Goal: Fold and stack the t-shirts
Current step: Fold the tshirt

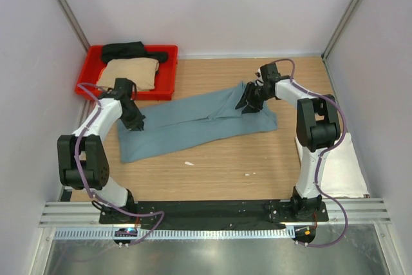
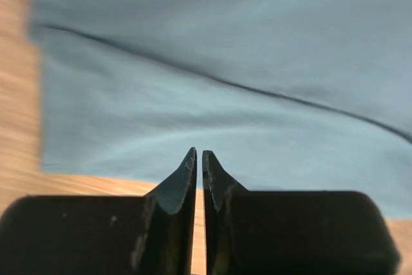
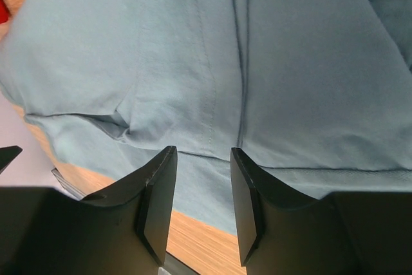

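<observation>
A dusty teal-blue t-shirt (image 1: pixel 193 123) lies spread across the wooden table, folded lengthwise. My left gripper (image 1: pixel 136 125) hangs over its left end with the jaws shut and nothing between them; the left wrist view shows the teal cloth (image 2: pixel 225 62) just beyond the fingertips. My right gripper (image 1: pixel 248 102) is over the shirt's right end, open and empty; the right wrist view shows seams and folds of the cloth (image 3: pixel 212 62) below. A tan shirt (image 1: pixel 129 73) and a black shirt (image 1: pixel 132 51) lie in the red tray. A white shirt (image 1: pixel 341 165) lies folded at the table's right edge.
The red plastic tray (image 1: pixel 168 75) stands at the back left corner. White walls and metal frame posts close in the table on three sides. Two small white scraps (image 1: pixel 188 163) lie on the wood in front of the teal shirt.
</observation>
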Robot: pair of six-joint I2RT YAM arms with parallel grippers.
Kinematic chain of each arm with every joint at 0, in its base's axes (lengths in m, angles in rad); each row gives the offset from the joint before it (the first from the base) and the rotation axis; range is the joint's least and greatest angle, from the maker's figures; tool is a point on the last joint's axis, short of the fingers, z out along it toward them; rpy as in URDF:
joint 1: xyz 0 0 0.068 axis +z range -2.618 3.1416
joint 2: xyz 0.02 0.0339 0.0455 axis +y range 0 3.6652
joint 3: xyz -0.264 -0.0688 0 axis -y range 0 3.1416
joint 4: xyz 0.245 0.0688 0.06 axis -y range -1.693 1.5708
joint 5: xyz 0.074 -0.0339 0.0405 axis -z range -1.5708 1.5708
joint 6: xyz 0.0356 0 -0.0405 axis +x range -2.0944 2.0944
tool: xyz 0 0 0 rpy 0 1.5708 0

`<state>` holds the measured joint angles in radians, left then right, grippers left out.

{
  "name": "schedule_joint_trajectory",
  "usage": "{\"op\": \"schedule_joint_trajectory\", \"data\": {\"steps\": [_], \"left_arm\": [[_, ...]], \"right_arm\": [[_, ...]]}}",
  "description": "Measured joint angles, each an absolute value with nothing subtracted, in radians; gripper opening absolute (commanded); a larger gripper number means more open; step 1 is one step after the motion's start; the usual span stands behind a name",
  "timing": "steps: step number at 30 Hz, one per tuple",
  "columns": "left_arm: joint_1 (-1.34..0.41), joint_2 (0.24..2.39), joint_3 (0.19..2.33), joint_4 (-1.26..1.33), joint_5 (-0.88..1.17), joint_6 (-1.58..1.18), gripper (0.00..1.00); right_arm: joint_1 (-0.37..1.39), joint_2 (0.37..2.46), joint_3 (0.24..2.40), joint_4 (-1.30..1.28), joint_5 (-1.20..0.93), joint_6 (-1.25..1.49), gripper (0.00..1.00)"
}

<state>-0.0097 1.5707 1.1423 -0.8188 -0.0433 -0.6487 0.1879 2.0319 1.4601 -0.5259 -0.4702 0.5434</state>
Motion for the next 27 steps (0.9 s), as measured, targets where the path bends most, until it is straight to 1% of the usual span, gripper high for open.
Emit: {"op": "schedule_joint_trajectory", "data": {"steps": [8, 17, 20, 23, 26, 27], "left_arm": [[-0.199, 1.660, 1.239, -0.772, 0.096, -0.651, 0.08], [-0.248, 1.707, 1.302, -0.751, 0.160, -0.651, 0.08], [-0.259, 1.708, 1.306, -0.745, 0.193, -0.650, 0.09], [-0.278, 1.725, 1.310, -0.706, 0.254, -0.652, 0.08], [-0.321, 1.789, 1.348, -0.657, 0.305, -0.660, 0.05], [-0.343, 1.822, 1.372, -0.637, 0.318, -0.670, 0.04]], "right_arm": [[0.188, 2.040, 1.419, -0.527, -0.466, 0.543, 0.45], [0.188, 2.054, 1.384, -0.466, -0.501, 0.576, 0.43], [0.188, 2.056, 1.381, -0.443, -0.512, 0.598, 0.40], [0.188, 2.062, 1.382, -0.429, -0.519, 0.616, 0.34], [0.188, 2.070, 1.388, -0.422, -0.524, 0.638, 0.25], [0.188, 2.071, 1.389, -0.418, -0.526, 0.646, 0.20]]}}
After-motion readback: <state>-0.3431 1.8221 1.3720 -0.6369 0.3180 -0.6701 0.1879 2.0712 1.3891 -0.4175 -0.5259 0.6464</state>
